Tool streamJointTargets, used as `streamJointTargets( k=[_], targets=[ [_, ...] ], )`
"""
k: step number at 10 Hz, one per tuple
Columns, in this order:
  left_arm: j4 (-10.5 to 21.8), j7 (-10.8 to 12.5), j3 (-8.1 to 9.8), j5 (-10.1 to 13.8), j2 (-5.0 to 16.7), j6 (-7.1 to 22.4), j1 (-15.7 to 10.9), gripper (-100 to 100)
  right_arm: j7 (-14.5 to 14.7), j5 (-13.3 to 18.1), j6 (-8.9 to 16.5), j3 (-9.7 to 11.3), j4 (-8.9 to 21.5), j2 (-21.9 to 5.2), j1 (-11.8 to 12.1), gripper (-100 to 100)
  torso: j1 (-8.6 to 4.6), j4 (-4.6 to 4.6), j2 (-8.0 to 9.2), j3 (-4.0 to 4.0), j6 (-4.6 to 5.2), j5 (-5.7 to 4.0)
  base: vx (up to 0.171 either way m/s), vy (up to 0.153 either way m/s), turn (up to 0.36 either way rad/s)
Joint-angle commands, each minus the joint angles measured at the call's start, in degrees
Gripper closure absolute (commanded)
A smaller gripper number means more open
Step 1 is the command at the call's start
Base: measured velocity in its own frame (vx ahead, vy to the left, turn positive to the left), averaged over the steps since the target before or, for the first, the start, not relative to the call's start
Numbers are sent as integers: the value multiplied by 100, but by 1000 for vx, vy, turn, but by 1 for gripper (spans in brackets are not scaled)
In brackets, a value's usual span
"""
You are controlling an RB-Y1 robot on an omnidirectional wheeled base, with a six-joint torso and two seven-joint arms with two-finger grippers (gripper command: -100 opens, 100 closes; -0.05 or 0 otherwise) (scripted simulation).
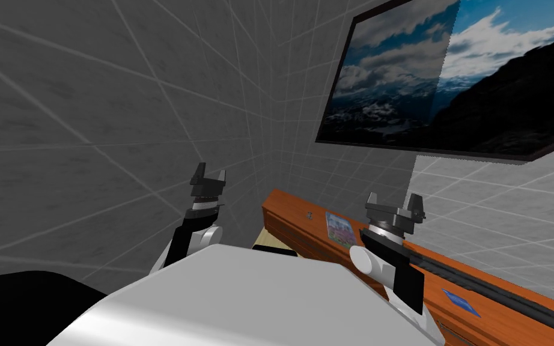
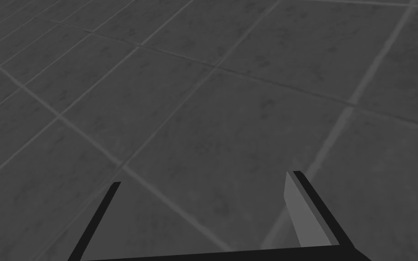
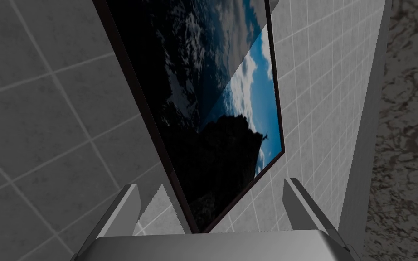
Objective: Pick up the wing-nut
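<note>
Left pincer [image 1: 210,176], right pincer [image 1: 393,202] both raised, fingers spread, seemingly aimed upward.

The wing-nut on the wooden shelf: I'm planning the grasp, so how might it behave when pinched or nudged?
The wing-nut looks tiny beside the colourful card, so it is probably light and easily knocked along the smooth wooden shelf. It sits low, so rolling seems unlikely. Its shape is too small to judge grip.
</note>
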Motion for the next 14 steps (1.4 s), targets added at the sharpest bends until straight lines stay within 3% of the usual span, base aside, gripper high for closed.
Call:
streamJointTargets(
  k=[1, 2, 4, 5, 8, 9, 12, 13, 14],
  targets=[
    [0, 0, 0, 0, 0, 0, 0, 0, 38, -270, 0, -24, 27, -12, -9, -100, 0, 0, 0, 0, 0, 0, -10, -12, -24],
    [0, 0, 0, 0, 0, 0, 0, 0, 244, -448, -18, -232, 263, -139, -61, -100, 5, 0, -1, 0, 1, 1, -20, -13, 399],
    [0, 0, 0, 0, 0, 0, 0, 0, 244, -807, -18, -232, 263, -139, -61, -100, 0, 0, 0, 0, 2, 0, -12, -23, 22],
    [0, 0, 0, 0, 0, 0, 1, 0, 461, -983, -36, -448, 515, -266, -119, -100, 4, 0, -1, -1, 2, 0, -19, -20, 290],
    [0, 0, 0, 0, 0, 0, 1, 0, 461, -1427, -36, -448, 515, -266, -119, -100, 3, 0, -1, -1, 3, 0, -10, -17, 55],
    [0, 0, 0, 0, 0, 0, 1, 0, 688, -1629, -52, -670, 781, -392, -180, -100, 9, 0, -3, -2, 2, 2, -20, -17, 342],
    [0, 0, 1, 0, 0, 0, 1, 0, 688, -2044, -52, -670, 781, -392, -180, -100, 2, 0, 0, 0, 4, 0, -12, -19, 44],
    [0, 0, 0, 0, 0, 0, 1, 0, 924, -2272, -68, -898, 1061, -517, -245, -100, 9, -1, -4, -2, 2, 2, -28, -15, 292],
    [0, 0, 0, 0, 0, 0, -1, 0, 924, -2444, -68, -898, 1061, -517, -245, -100, 4, 0, 1, 0, -5, 1, -24, -33, 253]
  ],
)
